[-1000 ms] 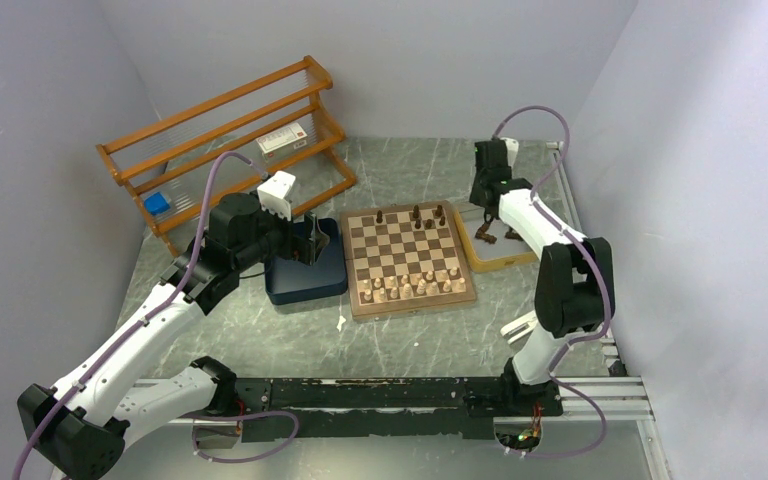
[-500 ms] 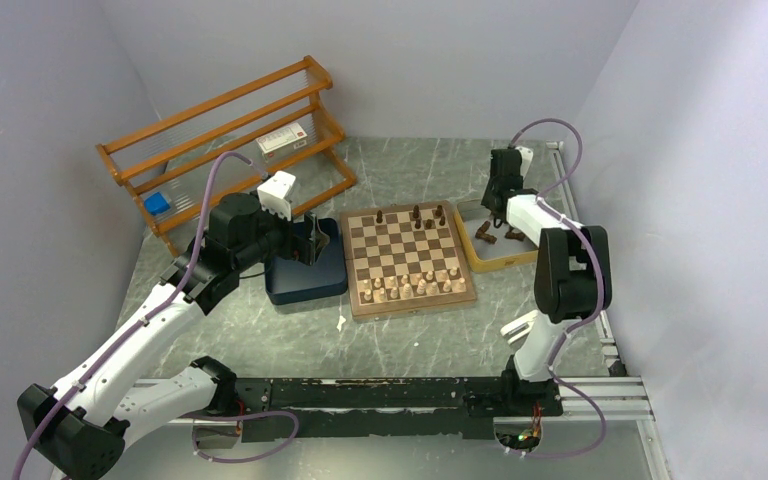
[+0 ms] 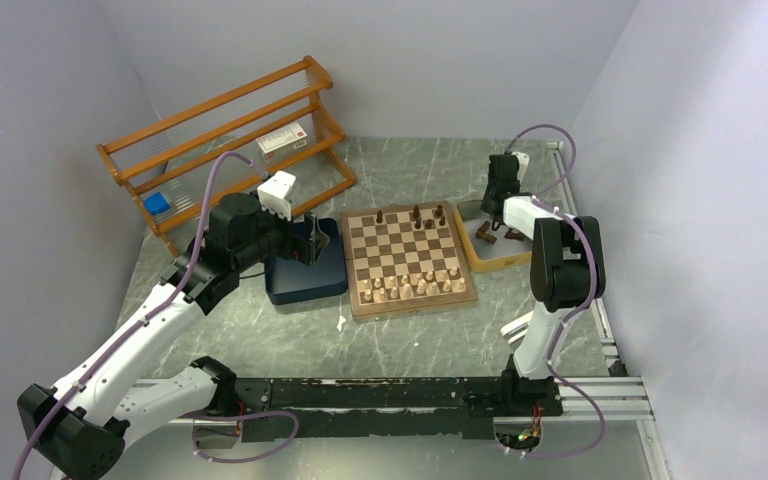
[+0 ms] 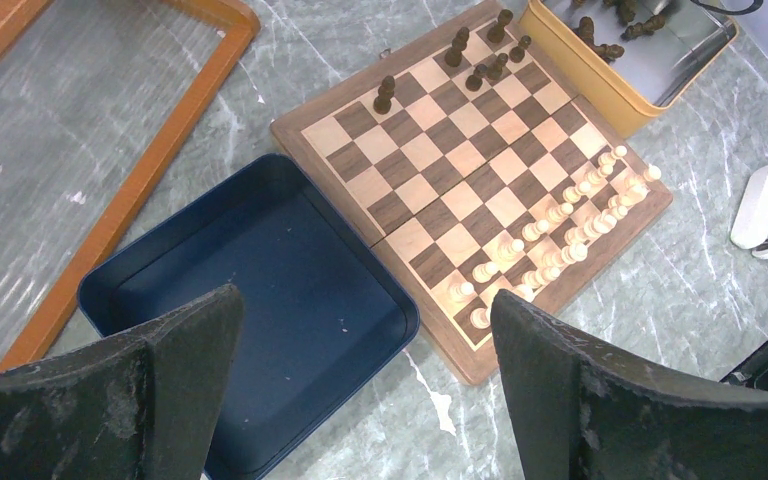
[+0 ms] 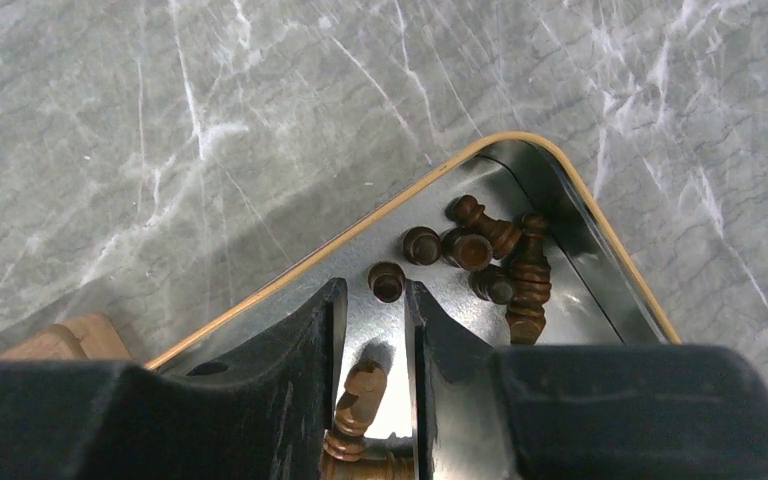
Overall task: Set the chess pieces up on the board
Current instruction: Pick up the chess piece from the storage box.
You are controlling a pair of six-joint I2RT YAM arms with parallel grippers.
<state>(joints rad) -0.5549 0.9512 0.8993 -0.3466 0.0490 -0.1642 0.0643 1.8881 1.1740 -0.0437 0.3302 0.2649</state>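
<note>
The board (image 3: 415, 306) lies mid-table with six dark chess pieces (image 3: 416, 213) standing on its far rows and cream chessmen (image 3: 410, 287) on its near rows. More dark pieces (image 5: 490, 255) lie heaped in the yellow-rimmed metal tray (image 5: 290, 278) to the board's right. My right gripper (image 5: 373, 300) hangs over that tray's far corner, closing on a dark chess piece (image 5: 360, 395) that lies lengthwise between the fingers. My left gripper (image 4: 362, 295) hovers wide open over the dark blue tray (image 4: 95, 295), holding nothing.
An orange wooden rack (image 3: 230, 130) stands at the back left, close behind the blue tray (image 3: 305, 285). The yellow tray (image 3: 500, 262) touches the board's right side. Grey walls close in on left, back and right.
The right arm has lowered its gripper over the tray's far corner. The left arm has not moved.
</note>
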